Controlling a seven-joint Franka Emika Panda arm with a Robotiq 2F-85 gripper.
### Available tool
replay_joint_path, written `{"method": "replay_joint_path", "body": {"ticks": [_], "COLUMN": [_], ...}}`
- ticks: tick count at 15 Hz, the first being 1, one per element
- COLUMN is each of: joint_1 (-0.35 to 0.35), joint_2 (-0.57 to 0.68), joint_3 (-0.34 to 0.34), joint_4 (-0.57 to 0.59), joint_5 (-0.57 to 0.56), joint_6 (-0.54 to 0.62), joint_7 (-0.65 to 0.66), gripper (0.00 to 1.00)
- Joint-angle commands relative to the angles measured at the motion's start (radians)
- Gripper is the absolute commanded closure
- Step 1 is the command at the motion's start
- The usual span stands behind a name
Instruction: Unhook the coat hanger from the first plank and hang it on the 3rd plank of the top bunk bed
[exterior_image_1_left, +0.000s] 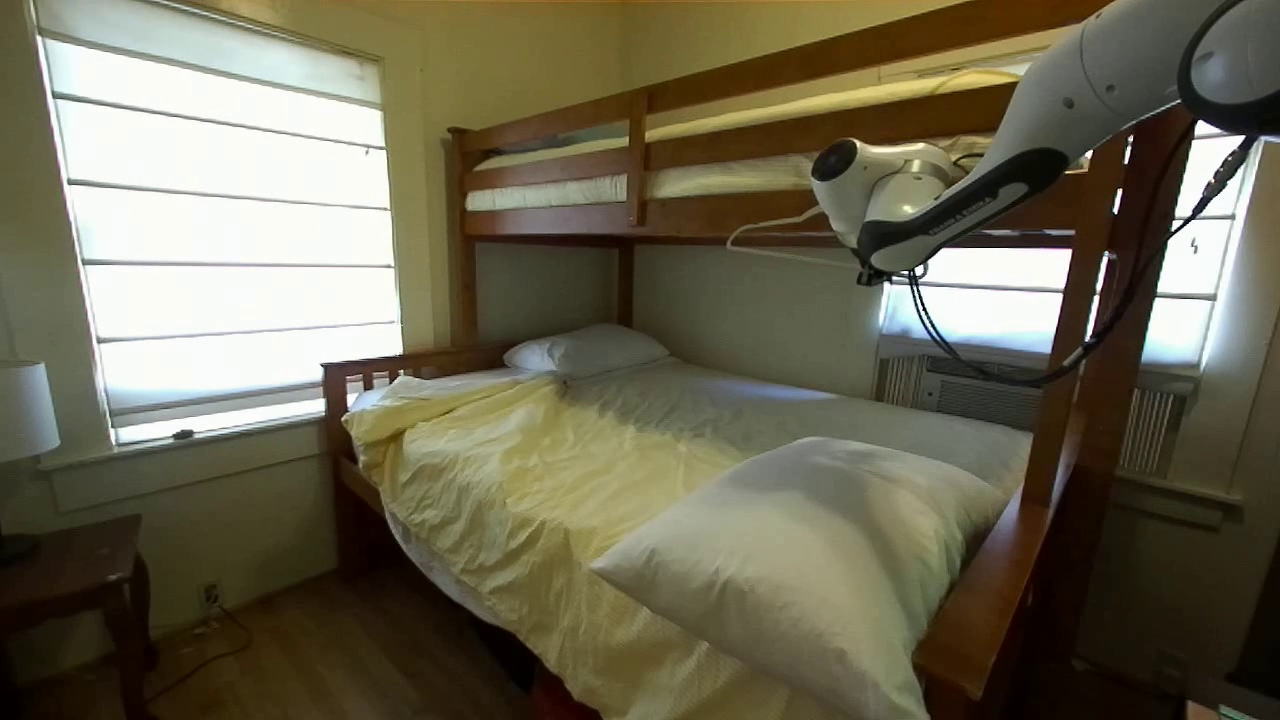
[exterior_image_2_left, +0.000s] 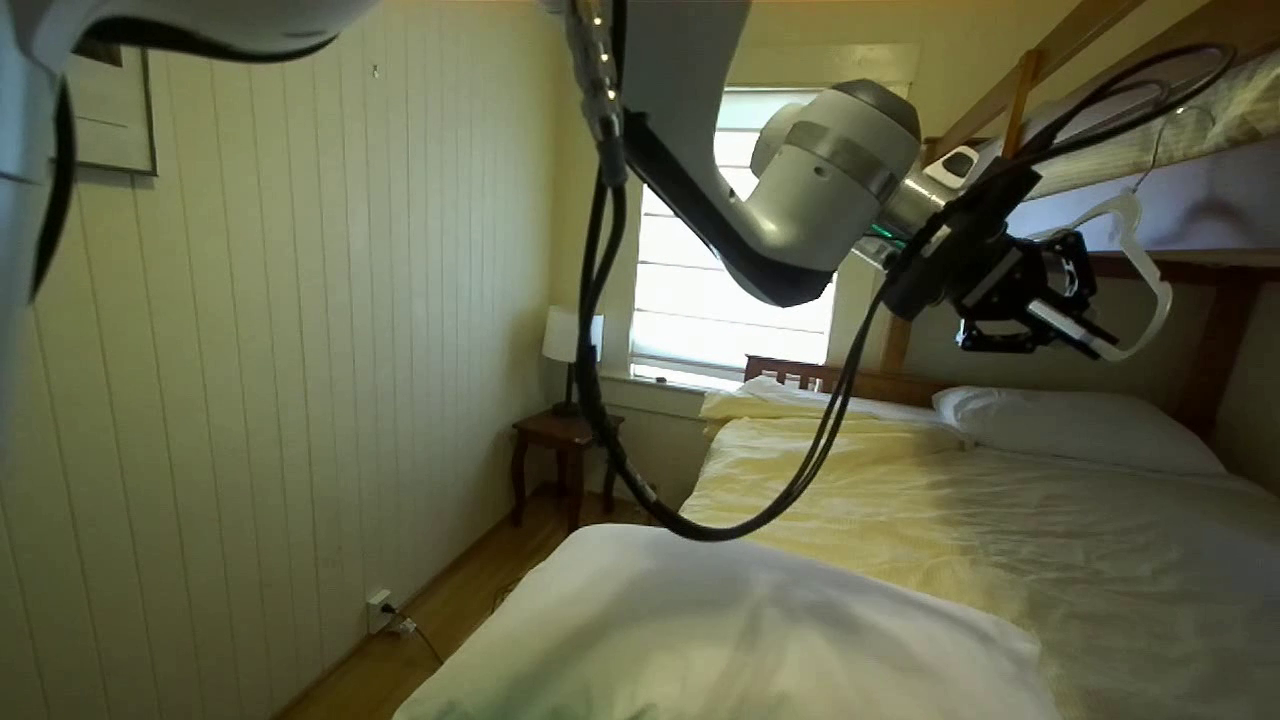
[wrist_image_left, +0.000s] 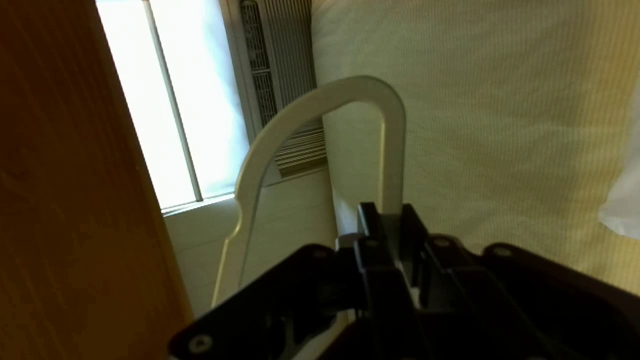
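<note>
Wrist view, and the gripper (wrist_image_left: 389, 217) has the coat hanger (wrist_image_left: 367, 89) pinched by one bar, its curve arching past the jaws! Bunk plank (wrist_image_left: 75, 200) off to their side: snag there while lifting, and that slim hold could twist free.

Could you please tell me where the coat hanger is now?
In an exterior view, the coat hanger is at the right, in front of the top bunk bed; the wrist view shows it near the centre, held by the pincer.
</note>
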Motion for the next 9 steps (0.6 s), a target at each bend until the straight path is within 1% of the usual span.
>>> {"method": "replay_joint_path", "body": {"ticks": [1,3,4,6,9], "joint_1": [-0.001,-0.001,-0.001,-0.004,-0.018], "joint_2": [0.002,0.003,0.006,0.015,0.03], "joint_3": [0.001,0.001,0.0,-0.002,-0.008], "joint_4": [0.003,0.003,0.009,0.023,0.043], "joint_5": [0.002,0.002,0.001,-0.004,0.003], "joint_6": [-0.001,-0.001,-0.007,-0.002,0.036], "joint_7": [-0.003,-0.003,0.003,0.0,-0.008], "gripper": [0.87,0.87,0.97,0.97,0.97]}}
